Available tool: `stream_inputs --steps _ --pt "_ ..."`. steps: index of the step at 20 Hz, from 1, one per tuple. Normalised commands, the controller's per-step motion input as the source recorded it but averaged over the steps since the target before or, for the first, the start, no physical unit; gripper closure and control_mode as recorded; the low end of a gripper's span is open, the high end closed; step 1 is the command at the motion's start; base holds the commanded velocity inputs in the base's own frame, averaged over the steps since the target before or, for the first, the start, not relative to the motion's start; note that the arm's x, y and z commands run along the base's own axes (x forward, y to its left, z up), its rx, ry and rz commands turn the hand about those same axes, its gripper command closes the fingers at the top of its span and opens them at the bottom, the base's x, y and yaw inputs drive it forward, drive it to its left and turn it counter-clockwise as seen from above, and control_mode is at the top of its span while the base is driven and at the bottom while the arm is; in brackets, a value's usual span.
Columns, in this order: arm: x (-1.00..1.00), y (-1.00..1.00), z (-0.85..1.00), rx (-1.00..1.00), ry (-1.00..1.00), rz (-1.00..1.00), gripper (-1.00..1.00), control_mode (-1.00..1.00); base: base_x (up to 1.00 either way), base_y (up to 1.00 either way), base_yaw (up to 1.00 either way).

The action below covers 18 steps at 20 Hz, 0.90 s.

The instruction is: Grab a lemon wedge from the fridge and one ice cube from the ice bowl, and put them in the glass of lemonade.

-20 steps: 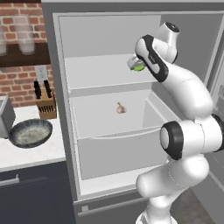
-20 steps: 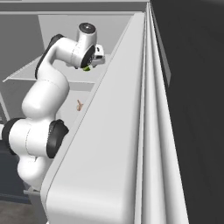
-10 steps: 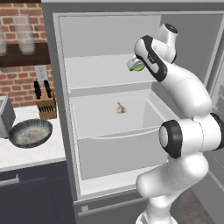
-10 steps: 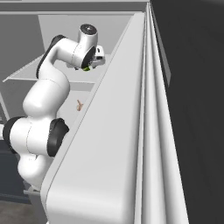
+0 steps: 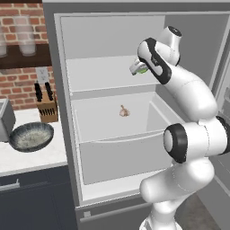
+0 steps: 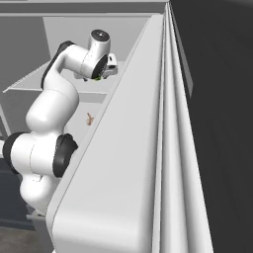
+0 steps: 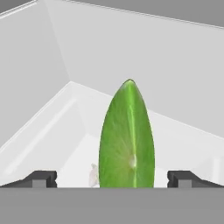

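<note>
Pale shelves of the open fridge (image 5: pixel 112 96) frame my work. I've got the gripper (image 7: pixel 111 179) spread wide, its tips either side of the lemon wedge (image 7: pixel 127 138) up at the top shelf, not yet pinched. By my reckoning everything remains: wedge, ice from the bowl (image 5: pixel 31 136), then the glass.

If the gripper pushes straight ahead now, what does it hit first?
Most likely the lemon wedge, which stands dead centre between the open gripper tips; how far ahead is unclear.
</note>
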Motion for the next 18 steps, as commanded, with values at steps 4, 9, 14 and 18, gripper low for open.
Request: stream_inputs --steps 4,9,14,18 --pt "-0.03 0.05 0.00 0.00 0.00 0.03 -1.00 -1.00 0.00 0.00 0.00" --pt "-0.04 0.04 0.00 0.00 0.00 0.02 1.00 -1.00 0.00 0.00 0.00" --pt "-0.03 0.03 0.00 0.00 0.00 0.02 1.00 -1.00 0.00 0.00 0.00" --pt "-0.07 0.03 0.00 0.00 0.00 0.02 1.00 -1.00 0.00 0.00 0.00"
